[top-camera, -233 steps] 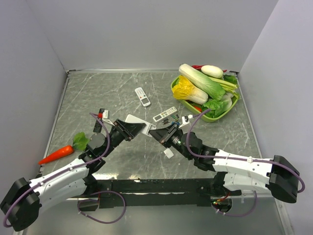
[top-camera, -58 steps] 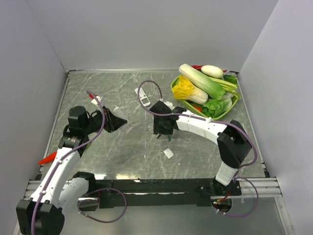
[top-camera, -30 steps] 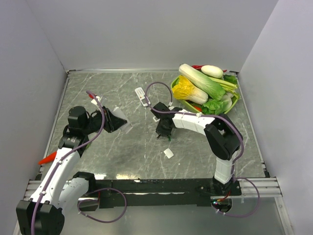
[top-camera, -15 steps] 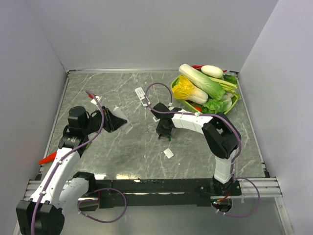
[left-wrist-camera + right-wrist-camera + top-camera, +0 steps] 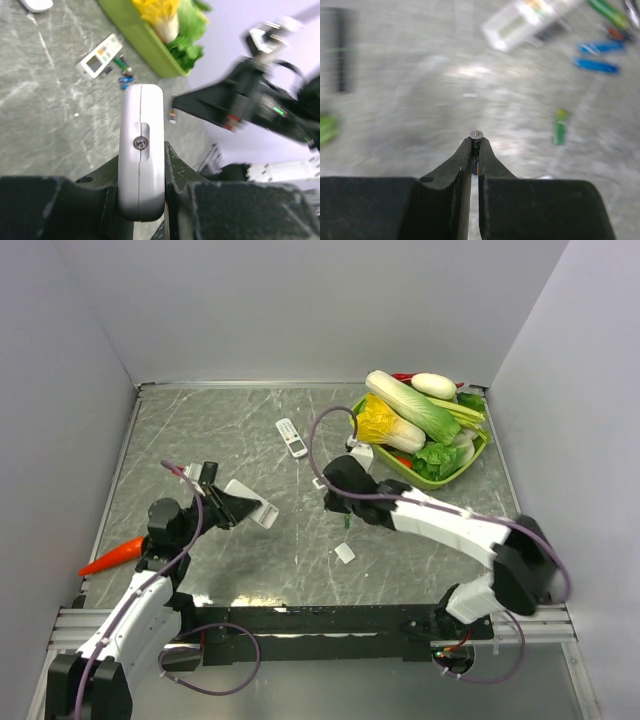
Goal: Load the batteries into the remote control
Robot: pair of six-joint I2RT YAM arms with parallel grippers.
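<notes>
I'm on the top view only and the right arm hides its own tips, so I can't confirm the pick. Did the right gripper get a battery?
Observer: Yes. The right gripper is shut on a battery, with its metal end poking out.
Operator: Are there more batteries nearby?
Observer: A green battery lies just beyond it, and two blue batteries lie farther off.
Operator: And the left?
Observer: The left gripper clamps the remote edge-on. A recessed screw shows on that edge.
</notes>
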